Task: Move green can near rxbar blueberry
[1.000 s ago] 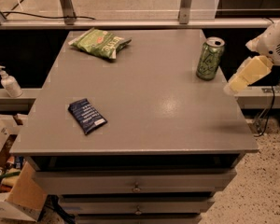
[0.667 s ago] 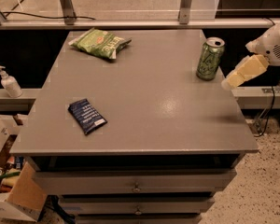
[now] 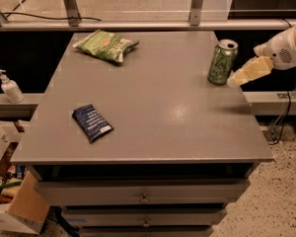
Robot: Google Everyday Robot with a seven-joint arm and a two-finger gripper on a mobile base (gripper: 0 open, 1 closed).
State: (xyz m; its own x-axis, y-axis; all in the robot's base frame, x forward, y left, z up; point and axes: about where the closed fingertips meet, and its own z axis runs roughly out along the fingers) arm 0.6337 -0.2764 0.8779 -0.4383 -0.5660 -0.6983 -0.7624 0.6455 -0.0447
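We watched the gripper [image 3: 237,78] creep in from the right over the last second, until it hung just beside the green can [image 3: 222,63], low against its right side. Whether the claw was wide or narrow, we could not tell. The can stood upright where it had been, close to the right rim of the table [image 3: 163,107], towards the back. So we judged this the reach, with the grasp not yet made. The rxbar blueberry [image 3: 92,123] lay flat well apart, near the front-left edge. Between them ran bare grey top, with the chip bag [image 3: 106,45] off at the back-left. With the can so near the rim, there was little room for overshoot.
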